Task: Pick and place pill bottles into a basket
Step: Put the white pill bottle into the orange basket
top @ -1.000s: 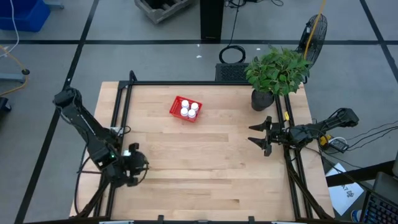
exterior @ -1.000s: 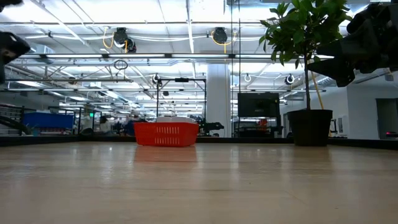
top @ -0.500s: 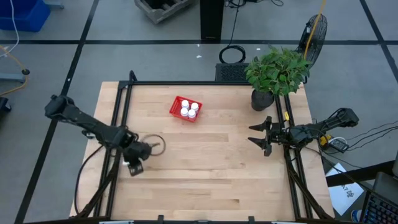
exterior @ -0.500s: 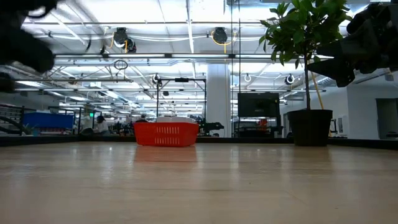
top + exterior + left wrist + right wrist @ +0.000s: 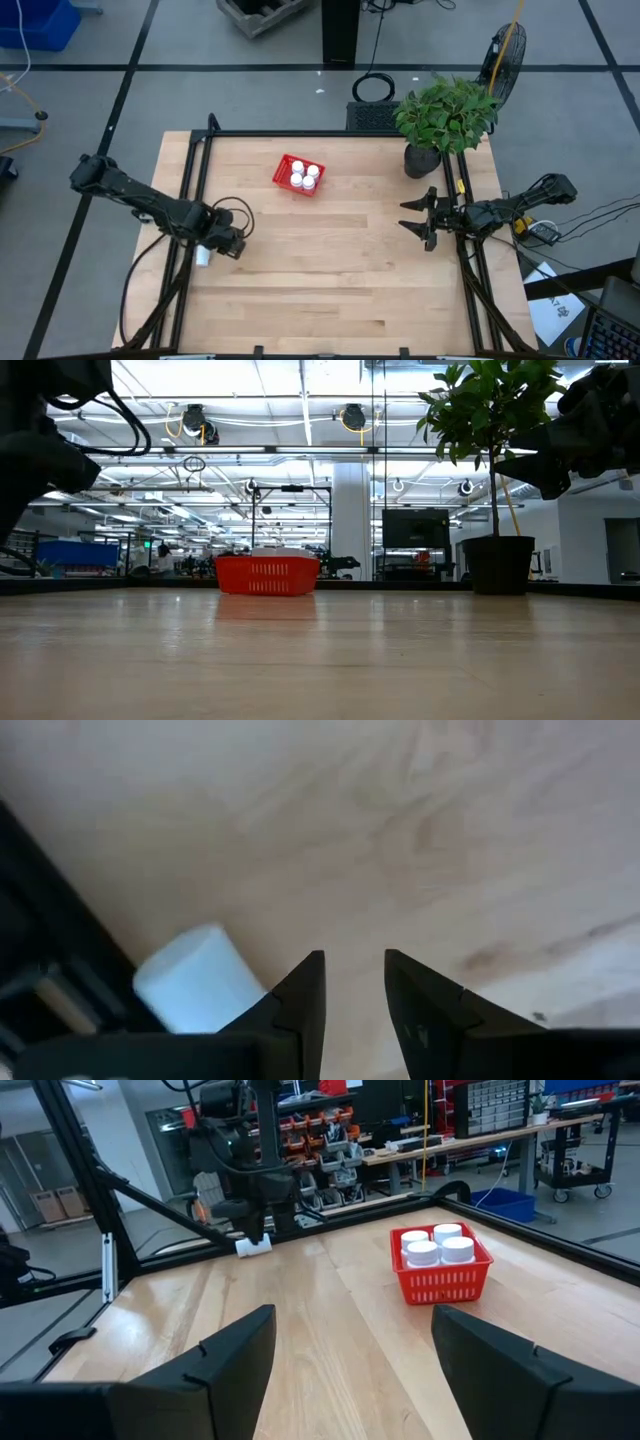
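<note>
The red basket (image 5: pixel 285 165) stands at the table's far middle, with several white pill bottles (image 5: pixel 305 176) upright in it; it also shows in the low view (image 5: pixel 267 575) and the right wrist view (image 5: pixel 440 1280). One more white bottle (image 5: pixel 203 257) lies on its side by the left rail. My left gripper (image 5: pixel 236 246) hangs just right of it, fingers a narrow gap apart and empty (image 5: pixel 355 982); the bottle (image 5: pixel 195 988) lies beside one finger. My right gripper (image 5: pixel 412 218) waits open at the table's right edge. My left gripper holds nothing between its fingers. The lying bottle (image 5: pixel 215 982) sits next to the outer side of one finger (image 5: pixel 300 995), which partly covers it. I cannot tell whether the two touch.
A potted plant in a black pot (image 5: pixel 422 160) stands at the far right corner. Black rails run along the table's left (image 5: pixel 190 200) and right sides. Bare wood lies between the basket and the near edge.
My left arm has unfolded from the table's near left corner. Its gripper has come down toward the far side and a little toward the left rail, beside the lying bottle.
</note>
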Controlling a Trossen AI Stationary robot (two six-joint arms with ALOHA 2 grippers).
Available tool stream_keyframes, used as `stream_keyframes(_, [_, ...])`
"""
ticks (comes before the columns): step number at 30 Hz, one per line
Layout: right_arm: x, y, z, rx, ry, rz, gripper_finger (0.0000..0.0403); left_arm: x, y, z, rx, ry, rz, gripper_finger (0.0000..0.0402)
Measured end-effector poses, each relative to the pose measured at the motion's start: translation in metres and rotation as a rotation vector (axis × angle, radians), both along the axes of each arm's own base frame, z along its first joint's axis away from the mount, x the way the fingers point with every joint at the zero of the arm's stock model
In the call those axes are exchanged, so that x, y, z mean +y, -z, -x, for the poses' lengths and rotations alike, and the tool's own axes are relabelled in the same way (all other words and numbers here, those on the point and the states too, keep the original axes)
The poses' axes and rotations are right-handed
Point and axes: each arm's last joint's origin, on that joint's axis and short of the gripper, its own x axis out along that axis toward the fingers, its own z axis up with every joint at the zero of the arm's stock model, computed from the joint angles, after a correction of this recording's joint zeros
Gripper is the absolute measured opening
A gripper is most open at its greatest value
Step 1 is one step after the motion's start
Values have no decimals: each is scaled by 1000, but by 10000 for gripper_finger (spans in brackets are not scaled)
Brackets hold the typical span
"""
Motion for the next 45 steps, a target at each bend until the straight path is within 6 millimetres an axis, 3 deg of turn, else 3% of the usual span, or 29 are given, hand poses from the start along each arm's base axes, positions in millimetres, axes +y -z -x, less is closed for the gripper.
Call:
stream_keyframes(3, [0, 0, 0, 0, 0, 0, 262, 3, 0, 0, -35, 75, -115, 108])
stream_keyframes(7, [0, 0, 0, 0, 0, 0, 259, 4, 0, 0, -40, 117, -133, 108])
stream_keyframes(14, [0, 0, 0, 0, 0, 0, 263, -2, 0, 4, 38, 45, 26, 108])
stream_keyframes(27, [0, 0, 0, 0, 0, 0, 262, -12, 0, 12, 107, -74, 48, 115])
stream_keyframes(31, [0, 0, 0, 0, 0, 0, 262, -14, 0, 12, 114, -105, 55, 147])
stream_keyframes(40, [0, 0, 0, 0, 0, 0, 260, -27, -1, 20, 185, -183, 104, 268])
stream_keyframes(45, [0, 0, 0, 0, 0, 0, 262, -34, -1, 31, 244, -218, 53, 292])
